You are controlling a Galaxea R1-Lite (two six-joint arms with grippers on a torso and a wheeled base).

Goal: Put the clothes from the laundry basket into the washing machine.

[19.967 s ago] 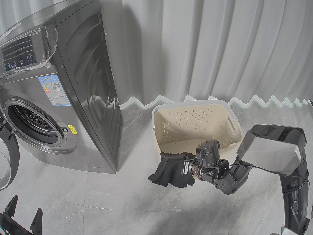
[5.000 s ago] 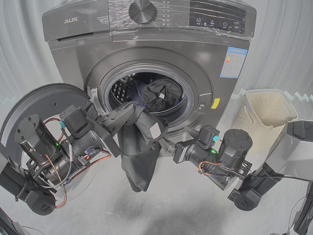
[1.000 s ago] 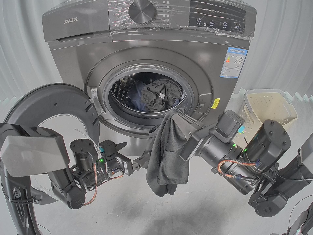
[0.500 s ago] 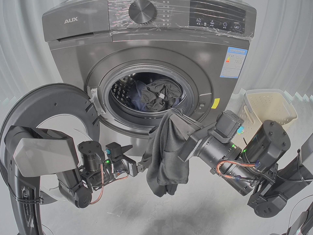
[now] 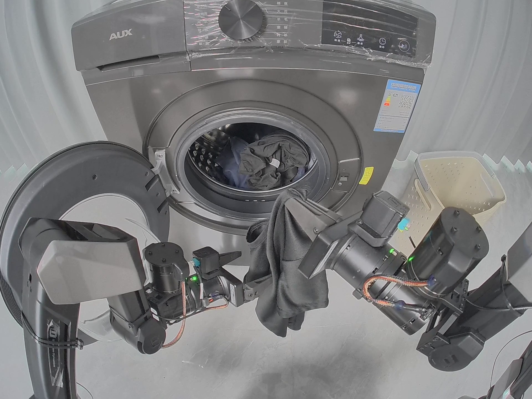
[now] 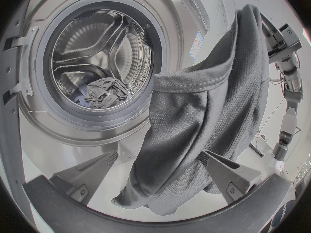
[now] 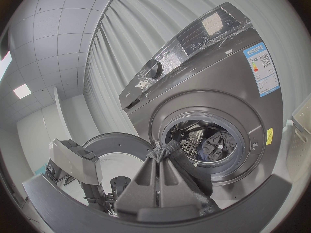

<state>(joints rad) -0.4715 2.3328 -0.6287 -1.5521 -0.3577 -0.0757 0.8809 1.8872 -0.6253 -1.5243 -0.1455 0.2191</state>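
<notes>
Dark garment (image 5: 285, 267) hanging before washing machine (image 5: 138, 101).
Right gripper (image 5: 289, 199) is clamping its top; left gripper (image 5: 259, 285), fingers spread, is hovering at its 9 o'clock.

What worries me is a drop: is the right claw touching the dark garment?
Touching. The right wrist view shows the right claw shut, with the dark garment bunched between its fingertips.

Dark grey garment (image 5: 288, 272) dangles before the open grey washer (image 5: 138, 34), more dark clothes (image 5: 271, 159) inside, cream basket (image 5: 443, 157) standing beside.
</notes>
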